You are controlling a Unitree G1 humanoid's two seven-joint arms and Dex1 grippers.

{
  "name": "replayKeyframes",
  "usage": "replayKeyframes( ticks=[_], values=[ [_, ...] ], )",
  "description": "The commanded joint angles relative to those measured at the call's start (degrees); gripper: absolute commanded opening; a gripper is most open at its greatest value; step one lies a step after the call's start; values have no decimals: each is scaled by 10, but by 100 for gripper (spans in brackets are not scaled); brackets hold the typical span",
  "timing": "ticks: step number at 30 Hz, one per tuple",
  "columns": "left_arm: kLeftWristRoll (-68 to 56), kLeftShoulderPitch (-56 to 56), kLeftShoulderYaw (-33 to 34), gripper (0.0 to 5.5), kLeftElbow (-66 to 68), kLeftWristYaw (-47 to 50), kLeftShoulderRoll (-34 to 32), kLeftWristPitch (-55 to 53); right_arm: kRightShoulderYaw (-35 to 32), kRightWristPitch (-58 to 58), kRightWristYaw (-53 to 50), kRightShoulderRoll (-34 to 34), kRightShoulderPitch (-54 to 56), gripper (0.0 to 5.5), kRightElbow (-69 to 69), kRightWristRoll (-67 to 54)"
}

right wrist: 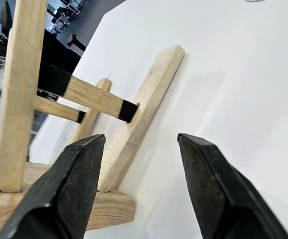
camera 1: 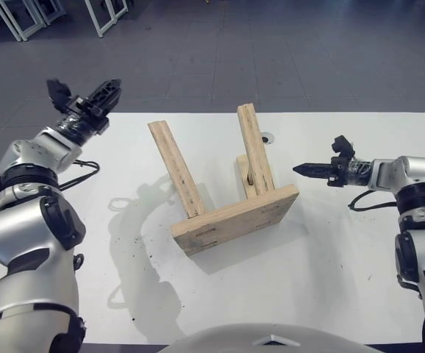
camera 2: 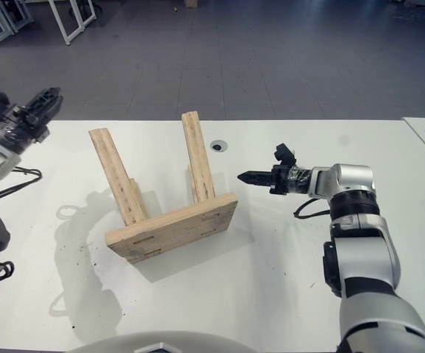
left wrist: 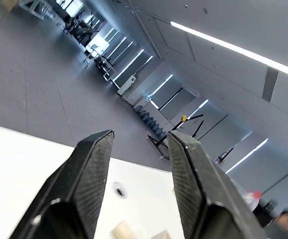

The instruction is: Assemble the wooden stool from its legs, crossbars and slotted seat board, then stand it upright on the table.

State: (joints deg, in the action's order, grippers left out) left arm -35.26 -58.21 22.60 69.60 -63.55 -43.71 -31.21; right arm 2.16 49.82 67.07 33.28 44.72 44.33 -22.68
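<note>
**Stool on its side, straight ahead of R gripper; L gripper far off**

**Head views:** The stool [camera 1: 227,198] looks assembled but isn't upright. It lies tipped on the table [camera 1: 345,279], w/ the seat board [camera 1: 234,219] on edge and the legs running away from the robot. The R gripper [camera 1: 301,169] hovers low over the table, tips aimed at the stool's near flank. The stool is just ahead of its tips, not touching. The legs' long axis runs roughly crosswise to the gripper's pointing line. The L gripper [camera 1: 84,90] is raised high over the table's left side, fingers partly open, nothing in it. The stool is well apart from it, off toward the R arm's side. So the R arm is clearly nearer.

**L wrist view:** L fingers [left wrist: 91,184] are partly open w/ nothing between. Just a strip of table and two small wood ends show past the tips.

**R wrist view:** R fingers [right wrist: 79,189] are spread, holding nothing. Dead ahead, framed in the gap, is the lower leg [right wrist: 144,109], flat on the table. A crossbar [right wrist: 94,99] joins it partway along. The seat board's edge is near one finger.

**Judgement:** Next is prob. righting it. The R gripper needs only a short push fwd onto that leg, then a tip about the seat board's edge. The L arm would have to come a long way in to steady it.
</note>
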Motion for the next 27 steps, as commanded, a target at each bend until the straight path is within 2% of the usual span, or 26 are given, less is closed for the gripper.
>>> replayKeyframes(
  ticks=[1, 3, 6, 9, 10, 11, 15, 19, 24, 27],
  values=[
    [17, 195, -41, 197, -245, -120, -24, 23, -9, -45, -12, 41, -105, 269, -160, 12],
    [16, 323, -55, 217, -408, -135, -19, 33, -8, -64, -7, 61, -148, 272, -223, 15],
    [28, 499, -69, 265, -622, -106, 4, 67, -10, -102, 2, 86, -201, 323, -300, 18],
    [28, 632, -76, 319, -778, -67, 31, 67, 5, -136, 28, 107, -238, 386, -349, 26],
    [27, 673, -82, 321, -824, -63, 29, 60, 11, -142, 42, 116, -250, 411, -367, 25],
    [29, 704, -88, 321, -857, -63, 23, 56, 14, -146, 54, 124, -261, 411, -383, 23],
    [41, 756, -89, 321, -903, -63, -3, 59, 17, -153, 72, 135, -279, 411, -419, 14],
    [39, 768, -89, 321, -917, -55, -12, 58, 30, -154, 63, 113, -263, 411, -438, 12],
    [57, 828, -111, 321, -952, -85, -50, 63, 75, -209, 46, 78, -224, 411, -381, 56],
    [58, 818, -120, 321, -959, -79, -52, 70, 86, -242, 50, 60, -205, 411, -347, 66]
  ],
)
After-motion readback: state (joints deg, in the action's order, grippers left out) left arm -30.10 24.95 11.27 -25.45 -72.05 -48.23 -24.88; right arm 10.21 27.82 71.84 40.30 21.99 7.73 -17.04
